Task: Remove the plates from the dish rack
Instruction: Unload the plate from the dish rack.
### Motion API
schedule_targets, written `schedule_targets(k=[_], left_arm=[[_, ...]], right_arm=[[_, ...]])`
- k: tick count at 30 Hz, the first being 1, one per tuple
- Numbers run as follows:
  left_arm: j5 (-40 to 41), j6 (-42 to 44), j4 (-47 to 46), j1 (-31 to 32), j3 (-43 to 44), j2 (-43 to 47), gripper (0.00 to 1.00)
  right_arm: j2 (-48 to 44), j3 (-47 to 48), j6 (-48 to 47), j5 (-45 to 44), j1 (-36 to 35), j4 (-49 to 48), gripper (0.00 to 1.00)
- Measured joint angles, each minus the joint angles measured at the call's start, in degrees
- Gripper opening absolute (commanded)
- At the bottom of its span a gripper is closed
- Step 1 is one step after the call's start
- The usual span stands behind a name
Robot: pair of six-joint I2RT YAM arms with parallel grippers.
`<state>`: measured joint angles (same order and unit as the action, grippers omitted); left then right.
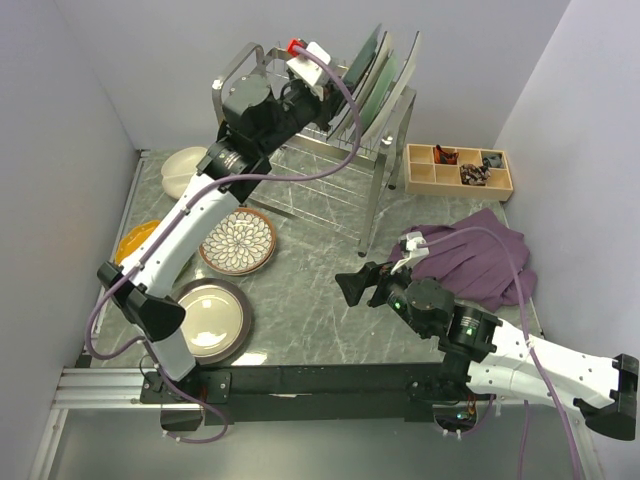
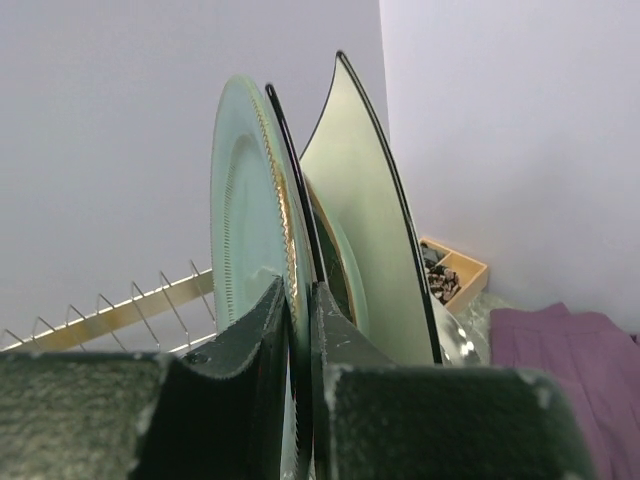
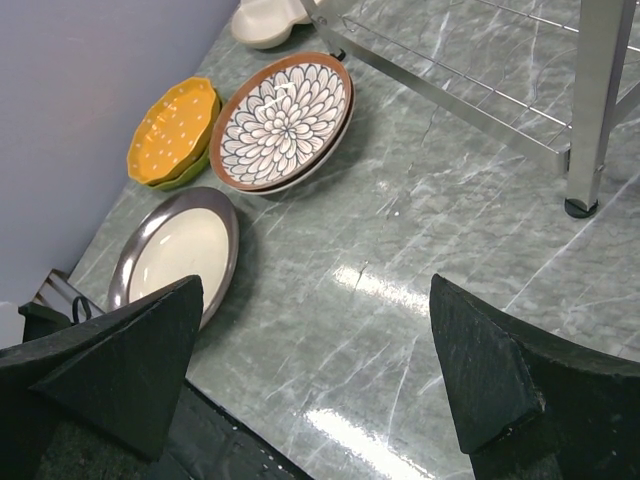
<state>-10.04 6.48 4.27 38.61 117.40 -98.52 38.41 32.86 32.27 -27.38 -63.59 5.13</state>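
Four plates stand upright on the top tier of the dish rack point(image 1: 382, 190). Nearest the arm is a pale green plate point(image 2: 245, 200), then a dark-rimmed one point(image 2: 303, 200), another green one and a square white one point(image 2: 372, 230). My left gripper point(image 1: 335, 85) point(image 2: 298, 305) is shut on the pale green plate's rim, one finger on each face. My right gripper point(image 1: 352, 288) point(image 3: 315, 350) hangs open over the bare table, holding nothing. On the table at the left lie a cream divided plate point(image 1: 183, 168), an orange dotted plate point(image 3: 172, 130), a brown petal plate point(image 3: 280, 120) and a dark-rimmed cream plate point(image 3: 180, 250).
A wooden compartment tray point(image 1: 458, 170) stands right of the rack. A purple cloth point(image 1: 475, 255) lies in front of it, beside my right arm. The rack's chrome leg point(image 3: 590, 110) stands on the marble table beyond my right gripper. Walls close in on three sides.
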Motion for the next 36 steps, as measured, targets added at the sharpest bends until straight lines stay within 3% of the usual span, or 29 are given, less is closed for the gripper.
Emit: schedule_targets(k=[18, 36], left_arm=[[2.5, 8.8, -3.8, 2.3, -6.4, 2.7, 0.01], [1.0, 8.0, -2.7, 2.3, -6.4, 4.2, 0.01]], right_arm=[[0.1, 0.0, -0.1, 0.0, 0.0, 0.0, 1.00], [0.8, 0.0, -0.4, 0.0, 0.0, 0.0, 1.00]])
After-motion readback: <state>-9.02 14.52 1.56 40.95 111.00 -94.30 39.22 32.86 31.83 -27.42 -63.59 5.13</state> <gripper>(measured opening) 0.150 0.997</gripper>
